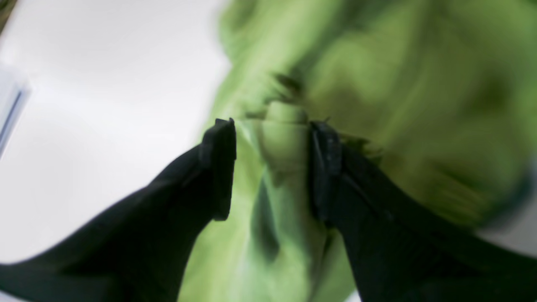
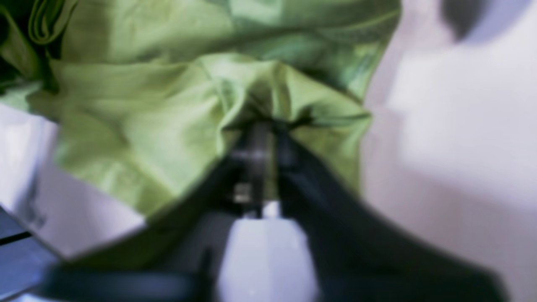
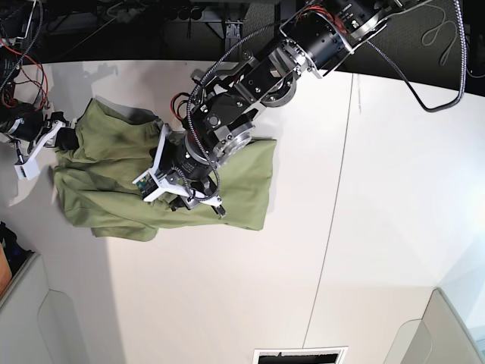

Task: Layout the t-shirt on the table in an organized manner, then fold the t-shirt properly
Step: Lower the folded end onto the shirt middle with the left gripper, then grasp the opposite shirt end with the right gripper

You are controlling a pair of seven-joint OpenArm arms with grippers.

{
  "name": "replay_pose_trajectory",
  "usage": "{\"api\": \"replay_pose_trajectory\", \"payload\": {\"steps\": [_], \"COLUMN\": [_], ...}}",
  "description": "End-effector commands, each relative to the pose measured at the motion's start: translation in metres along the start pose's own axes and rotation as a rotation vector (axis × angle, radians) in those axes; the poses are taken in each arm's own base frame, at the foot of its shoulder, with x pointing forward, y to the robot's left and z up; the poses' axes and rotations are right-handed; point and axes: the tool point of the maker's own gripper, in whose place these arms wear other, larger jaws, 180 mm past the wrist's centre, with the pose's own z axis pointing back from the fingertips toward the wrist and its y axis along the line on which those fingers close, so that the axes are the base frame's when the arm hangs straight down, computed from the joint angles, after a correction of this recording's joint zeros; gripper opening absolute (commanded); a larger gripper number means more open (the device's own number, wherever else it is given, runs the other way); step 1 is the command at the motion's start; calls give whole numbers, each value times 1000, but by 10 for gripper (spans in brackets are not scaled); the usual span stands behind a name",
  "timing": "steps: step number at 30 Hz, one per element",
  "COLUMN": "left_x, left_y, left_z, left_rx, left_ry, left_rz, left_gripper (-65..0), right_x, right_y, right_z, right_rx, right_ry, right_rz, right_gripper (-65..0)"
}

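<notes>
the left gripper (image 1: 272, 167) reached down over the t-shirt (image 3: 242, 182), jaws apart with a fold between them. the right gripper (image 2: 260, 138) looked pinched on its left edge. the shirt lay bunched on the table's (image 3: 379, 227) far left.

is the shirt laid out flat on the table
No, the shirt lies bunched and wrinkled on the table, with layers folded over each other.

Both wrist views are soft and smeared: in the left one the t-shirt (image 1: 377, 105) blurs into green streaks, and the black fingers (image 1: 220, 167) are only slightly crisper; in the right one the fingers are blurrier than the shirt. The base view is sharp and evenly bright, the white table (image 3: 379, 227) nearly glaring, with short soft shadows under the arm and a dark background.
</notes>
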Motion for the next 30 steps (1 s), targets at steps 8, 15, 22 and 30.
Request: {"api": "replay_pose_trajectory", "payload": {"steps": [8, 15, 22, 30], "left_x": [19, 19, 23, 13], "left_y": [25, 2, -30, -48], "left_z": [7, 8, 11, 16], "left_rx": [101, -17, -137, -165], "left_ry": [-38, -38, -52, -32], "left_rz": [3, 26, 16, 13], "left_gripper": [-354, -354, -354, -354], "right_x": [54, 66, 100, 150], "right_y": [-5, -21, -32, -44], "right_z": [39, 50, 52, 41], "right_rx": [-65, -139, -165, -119], "right_ry": [-154, -208, -298, -392], "right_rz": [86, 107, 84, -30], "right_gripper": [-374, -374, -374, -374]}}
